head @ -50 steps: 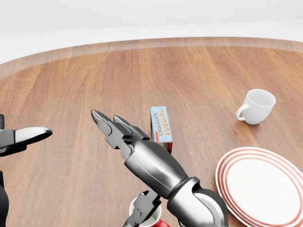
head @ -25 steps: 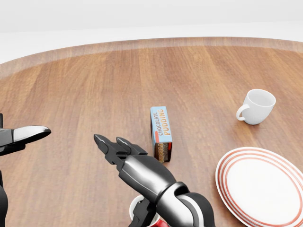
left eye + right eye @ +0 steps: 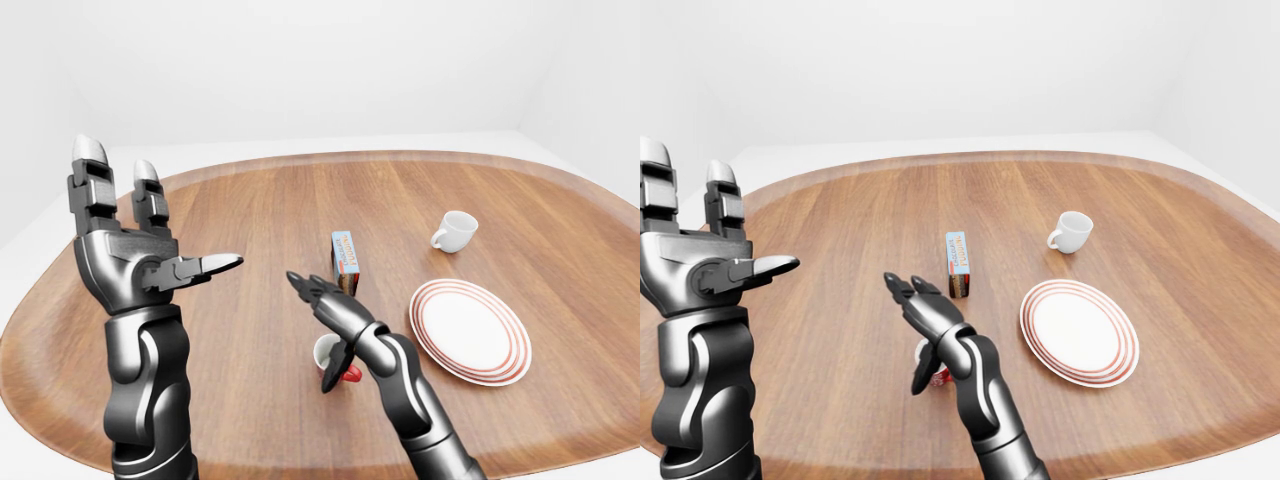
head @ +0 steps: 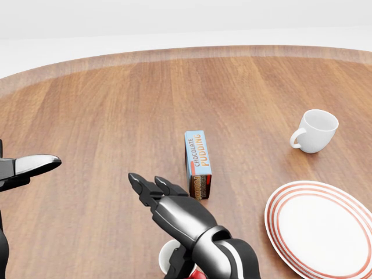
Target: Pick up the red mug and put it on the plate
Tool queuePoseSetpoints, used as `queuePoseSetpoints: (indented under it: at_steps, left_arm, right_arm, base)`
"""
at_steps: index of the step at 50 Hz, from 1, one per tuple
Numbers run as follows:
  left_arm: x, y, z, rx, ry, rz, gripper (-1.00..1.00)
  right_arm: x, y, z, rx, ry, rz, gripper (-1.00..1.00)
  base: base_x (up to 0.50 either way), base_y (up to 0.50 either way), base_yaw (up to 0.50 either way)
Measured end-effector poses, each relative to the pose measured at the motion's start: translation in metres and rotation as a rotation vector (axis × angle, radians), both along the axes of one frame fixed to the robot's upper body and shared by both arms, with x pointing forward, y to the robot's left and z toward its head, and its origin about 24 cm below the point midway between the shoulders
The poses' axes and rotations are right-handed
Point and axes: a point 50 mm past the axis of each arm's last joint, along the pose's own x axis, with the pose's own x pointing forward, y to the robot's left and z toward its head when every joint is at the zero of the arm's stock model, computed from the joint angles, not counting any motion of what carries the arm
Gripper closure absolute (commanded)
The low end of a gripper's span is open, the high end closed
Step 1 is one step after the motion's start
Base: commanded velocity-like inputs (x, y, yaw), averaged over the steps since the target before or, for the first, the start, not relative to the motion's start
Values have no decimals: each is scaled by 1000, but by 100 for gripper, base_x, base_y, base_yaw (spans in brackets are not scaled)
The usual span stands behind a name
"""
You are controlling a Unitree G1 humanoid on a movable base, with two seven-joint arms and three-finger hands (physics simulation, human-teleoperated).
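A large oval wooden bench (image 3: 250, 210) with a pale rim carries four things. The small red mug with a white inside (image 3: 334, 358) stands near the bottom of the left-eye view, close to the bench's near edge; only part of its rim and a bit of red wall show, since the robot's arm crosses over it. The round white plate with red rings (image 3: 468, 331) lies to the right of the mug, apart from it, with nothing on it. A white ceramic cup with a handle (image 3: 455, 231) sits beyond the plate, toward the upper right, tilted a little. An upright blue and white carton printed "chocolate pudding" (image 4: 197, 164) stands between the mug and the middle of the bench.

The right hand (image 3: 322, 300), dark grey metal with black fingers, is above the mug. Two of its fingers point up and to the left in the left-eye view, spread and straight, while the third finger reaches down beside the mug's left side. The hand is open and holds nothing; whether that lower finger touches the mug cannot be told.

The left hand (image 3: 130, 230) is raised high at the left, well apart from everything on the bench, two fingers upright and the thumb pointing right. It is open and empty.
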Motion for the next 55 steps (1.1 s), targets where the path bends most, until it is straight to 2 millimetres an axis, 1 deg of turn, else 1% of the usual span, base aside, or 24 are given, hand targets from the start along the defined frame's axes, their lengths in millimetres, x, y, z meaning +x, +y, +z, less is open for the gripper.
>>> queuePoseSetpoints:
  at_steps: [22,33,55]
  left_arm:
    - [0,0,0,-2,0,-2,-100]
    - [-1,0,0,-3,-3,-3,-100]
    - [-1,0,0,-3,-3,-3,-100]
  right_arm:
    - [8,-4,-21,-40,41,-64,-100]
    - [12,-8,-38,-54,78,-104,-100]
    - [14,-11,-62,-73,133,-155,-100]
  base:
    - [0,0,0]
    - [0,0,0]
    - [0,0,0]
